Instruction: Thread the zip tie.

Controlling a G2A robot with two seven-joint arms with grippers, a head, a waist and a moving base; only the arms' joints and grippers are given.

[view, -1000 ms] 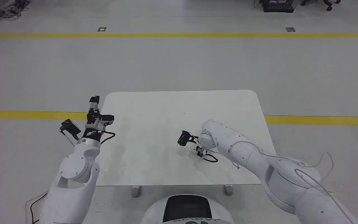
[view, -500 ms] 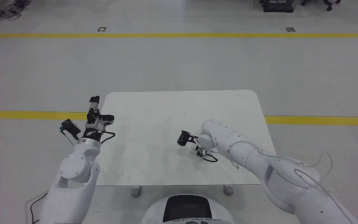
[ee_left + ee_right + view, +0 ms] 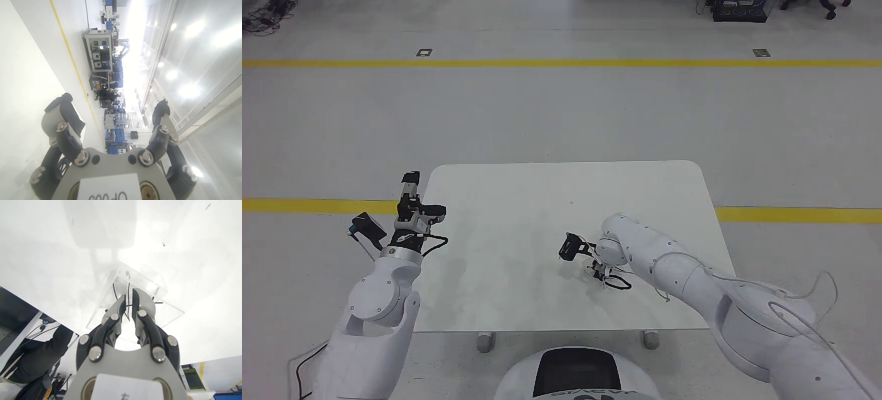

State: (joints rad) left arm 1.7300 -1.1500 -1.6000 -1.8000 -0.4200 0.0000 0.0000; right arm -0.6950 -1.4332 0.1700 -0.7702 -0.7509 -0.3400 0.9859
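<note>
From above, the white bench [image 3: 542, 200] had one arm at each side. The right tool [image 3: 594, 268] pointed down at the bench, close to the near edge. A small black loop of the tool's own cable lay just beside it. From up there the zip tie was too small to see well.

The camera on the right arm showed much more. A clear plastic block [image 3: 143, 283] sat on the bench. Thin black bits of the zip tie [image 3: 129, 289] ran over it. The right tool [image 3: 129, 294] was down at the block. Its two fingers were spread only a tiny bit. One black strand stood in the thin gap between them. A little white showed on each side of the strand, so the pads did not seem to press it.

The left tool [image 3: 422, 196] was at the left edge of the bench, well apart from the zip tie. The camera on the left arm looked out into a big bright room with a yellow line [image 3: 75, 66] on the floor. The left tool [image 3: 113, 102] was spread wide, with nothing between its fingers.

Each tool had a white sticker [image 3: 109, 187] on its base. The dark letters on it were cut off by the edge.
</note>
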